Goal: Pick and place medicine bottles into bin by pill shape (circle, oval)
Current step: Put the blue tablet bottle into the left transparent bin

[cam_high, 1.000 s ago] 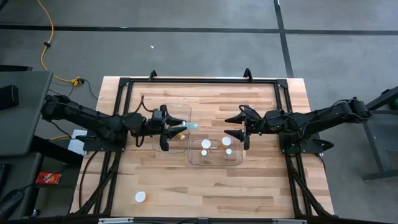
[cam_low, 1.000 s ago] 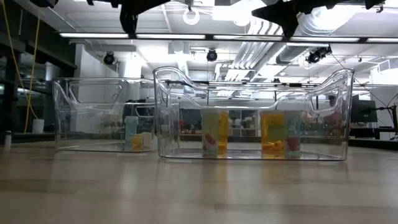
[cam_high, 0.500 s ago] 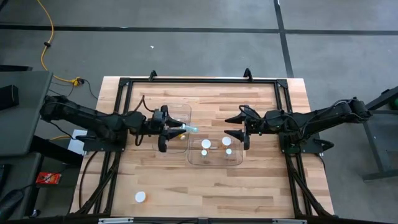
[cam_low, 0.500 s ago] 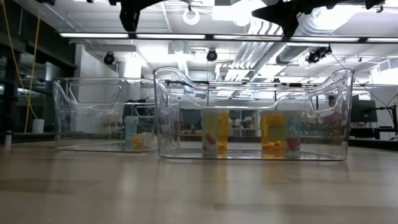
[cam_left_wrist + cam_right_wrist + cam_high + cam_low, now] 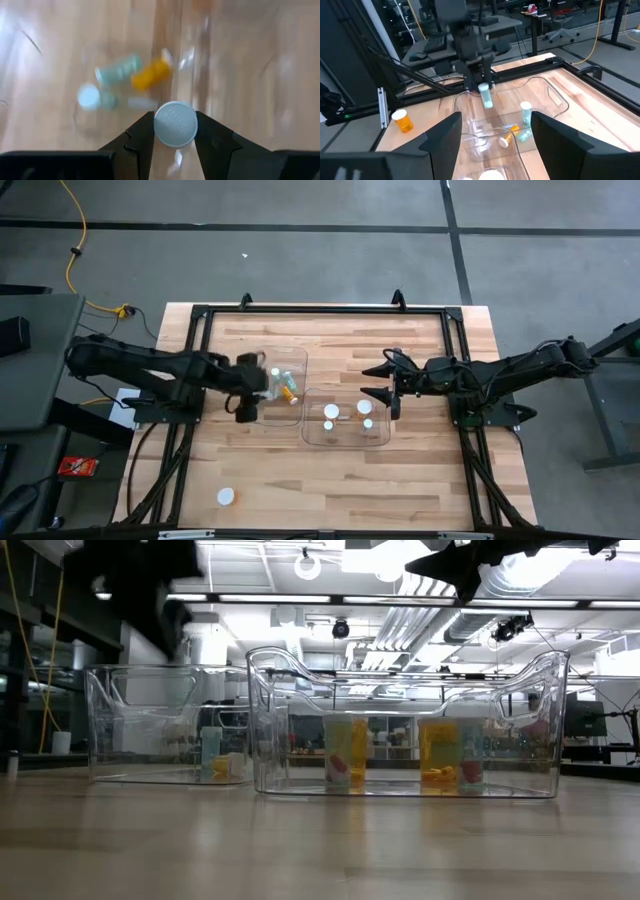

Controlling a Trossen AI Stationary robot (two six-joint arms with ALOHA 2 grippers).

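Butcher-block tabletop [image 5: 330,480] inside a black frame, grey floor around it, an office-like room showing beyond in the low view. Two clear plastic bins are sitting side by side mid-table, presumably one per pill shape: the left bin [image 5: 292,415], with a pale-green bottle [image 5: 525,113] standing and an amber bottle [image 5: 289,393] lying in it, and the right bin [image 5: 348,442], with four white-capped bottles [image 5: 331,411] standing upright. The left gripper [image 5: 174,131] is hovering at the left bin's outer edge, fingers pinching a pale bottle [image 5: 485,96] by the sides of its white cap, so it is hanging cap-up and would land upright. Judgement: this is the carry step, bottle positioned over the left bin for a drop, release not yet made. The right gripper [image 5: 375,383] is waiting above the right bin's far corner, fingers spread wide and empty, likely parked clear of the left arm's path. One bottle is standing outside the bins: a white-capped [image 5: 226,497] amber one near the table's front-left. Sorting looks well along but unfinished.
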